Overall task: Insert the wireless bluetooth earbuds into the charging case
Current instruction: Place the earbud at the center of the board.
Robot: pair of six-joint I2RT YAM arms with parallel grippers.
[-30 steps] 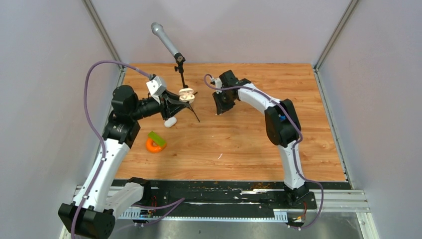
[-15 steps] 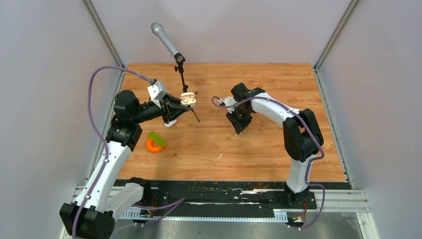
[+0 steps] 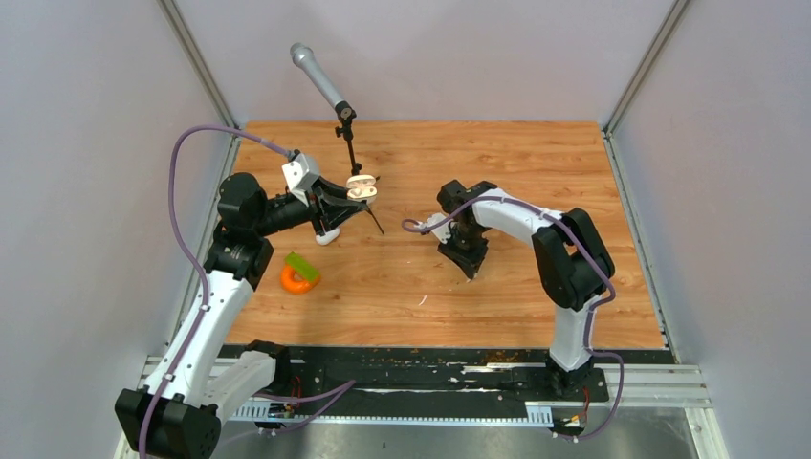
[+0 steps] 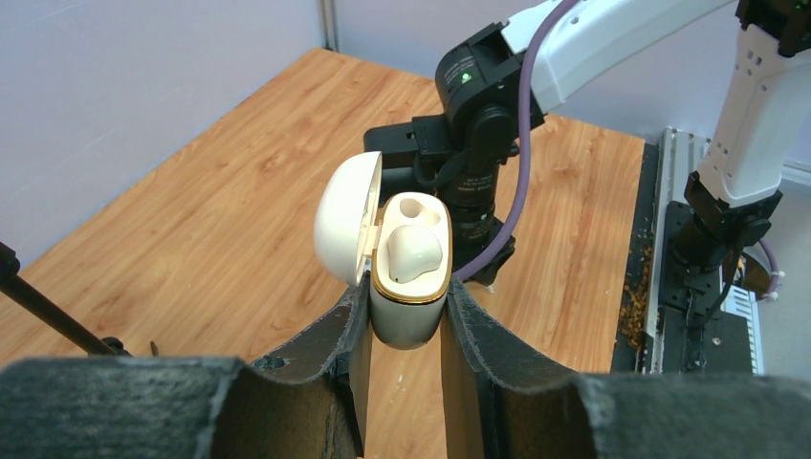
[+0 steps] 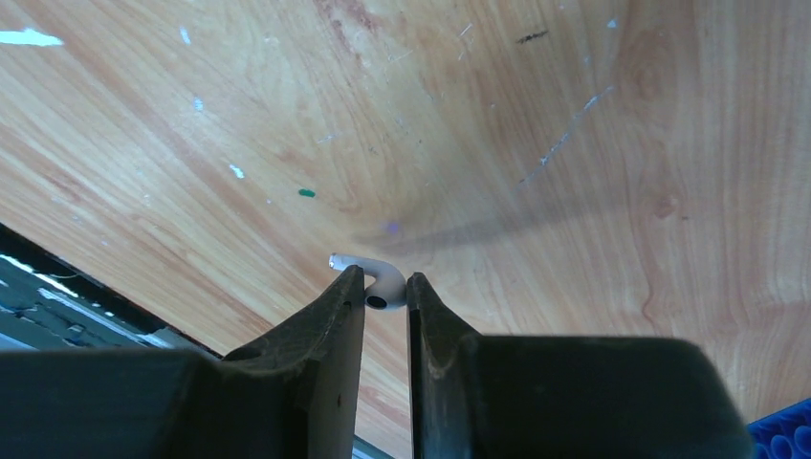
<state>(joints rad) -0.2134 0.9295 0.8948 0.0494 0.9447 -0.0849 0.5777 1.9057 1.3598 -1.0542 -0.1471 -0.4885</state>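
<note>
Case [image 4: 406, 325] stood clamped between the left gripper's [image 4: 405, 290] closed fingers, long axis along them, mouth facing up, lid [image 4: 342, 229] swung left. An earbud [image 4: 413, 253] sat in its near well. The second earbud [image 5: 375, 277] was pinched in the right gripper's [image 5: 385, 289] narrowly parted tips, stem crosswise, over open table [image 3: 536, 163]. The mic stand [image 3: 350, 143] stood just beside the case.

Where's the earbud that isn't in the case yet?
Right wrist view: the loose earbud is pinched between the right gripper's fingertips over the table, right of centre, apart from the open charging case in the left gripper.
</note>
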